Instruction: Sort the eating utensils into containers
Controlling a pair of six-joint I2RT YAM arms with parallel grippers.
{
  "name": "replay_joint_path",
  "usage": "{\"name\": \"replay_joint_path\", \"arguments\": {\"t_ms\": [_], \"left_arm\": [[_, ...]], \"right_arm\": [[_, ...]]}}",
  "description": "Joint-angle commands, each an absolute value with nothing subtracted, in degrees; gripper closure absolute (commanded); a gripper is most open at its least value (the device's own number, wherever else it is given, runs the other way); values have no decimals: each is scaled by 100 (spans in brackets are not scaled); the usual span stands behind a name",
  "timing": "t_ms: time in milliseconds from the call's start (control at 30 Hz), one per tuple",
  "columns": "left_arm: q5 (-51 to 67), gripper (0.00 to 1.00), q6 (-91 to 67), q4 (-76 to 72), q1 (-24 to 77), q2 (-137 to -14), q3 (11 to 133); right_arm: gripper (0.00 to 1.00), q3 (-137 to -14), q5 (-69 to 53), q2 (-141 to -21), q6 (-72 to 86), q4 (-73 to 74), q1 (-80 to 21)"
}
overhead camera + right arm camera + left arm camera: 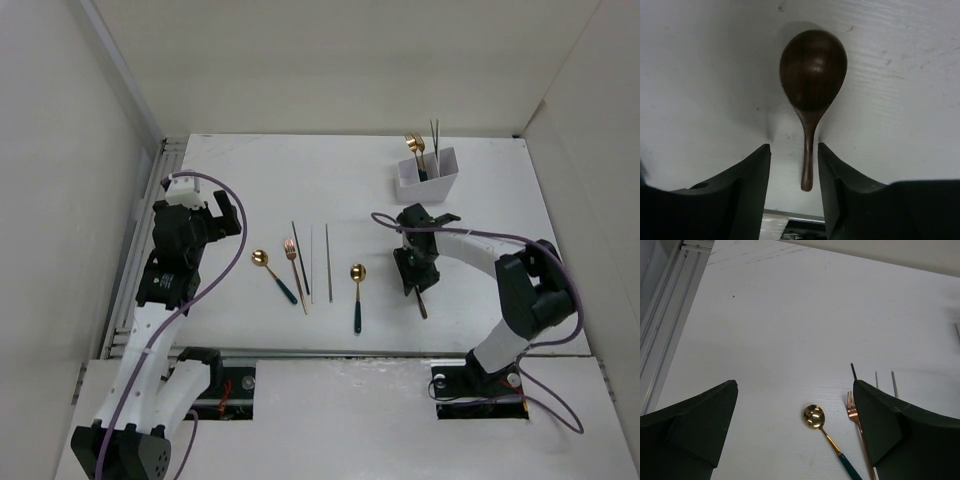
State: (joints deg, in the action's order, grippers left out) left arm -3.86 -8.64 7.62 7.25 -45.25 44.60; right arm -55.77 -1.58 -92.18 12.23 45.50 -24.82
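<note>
We find the right gripper (pixel 794 150) with its jaws slightly apart, straddling the thin handle of the brown spoon (pixel 812 70). A clear gap shows on one side of the handle and very little on the other, so nothing is clamped. The spoon lies on the white table (pixel 260 170), its bowl pointing away from the wrist camera. From above, we see this gripper low over the right half of the table, with the end of the spoon poking out toward the near edge.

The left gripper (pixel 795 385) has its jaws spread wide with nothing between them, and it hangs over the left side of the table. Below it lie a gold spoon (pixel 814 416) with a teal handle and, just beside it, the copper fork (pixel 853 410).

To the right of these, in the overhead view, we see a dark chopstick (pixel 300 258), two silvery chopsticks (pixel 328 250) and a second gold spoon (pixel 357 272). Near the far edge stands the white box (pixel 440 183). It holds two gold utensils (pixel 412 142) and a pair of thin dark chopsticks (pixel 434 135), all upright.
</note>
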Motion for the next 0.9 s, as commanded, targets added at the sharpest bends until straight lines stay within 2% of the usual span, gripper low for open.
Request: {"name": "replay_joint_path", "arguments": {"t_ms": [0,167,200,267,433,567,667,733,867], "left_arm": [[-466,0,-923,439,712,-4368,4430],[-466,0,-923,492,712,-4315,4377],[-466,0,-923,492,712,-4315,4377],[-466,0,-923,492,712,-4315,4377],[-466,0,-923,492,712,-4315,4377],[-466,0,-923,431,712,-4377,4324],[-413,0,-923,431,660,-4491,4324],[-352,0,-923,431,607,-4553,4376],[-220,0,-976,431,502,-4780,4491]], "right_arm": [[55,-5624,148,-9588,1239,4359,-2443],[78,-5686,281,-9642,1239,4166,-2391],[89,-5687,281,-9642,1239,4105,-2391],[100,-5748,282,-9642,1239,4044,-2391],[100,-6160,53,-8994,739,3701,-2548],[100,-6275,53,-8037,-190,2455,-2497],[100,-6144,-79,-7691,-728,752,-2233],[100,-6073,-158,-7690,-1124,-655,-1962],[100,-7088,-500,-8769,-1187,-1222,-1416]]}}
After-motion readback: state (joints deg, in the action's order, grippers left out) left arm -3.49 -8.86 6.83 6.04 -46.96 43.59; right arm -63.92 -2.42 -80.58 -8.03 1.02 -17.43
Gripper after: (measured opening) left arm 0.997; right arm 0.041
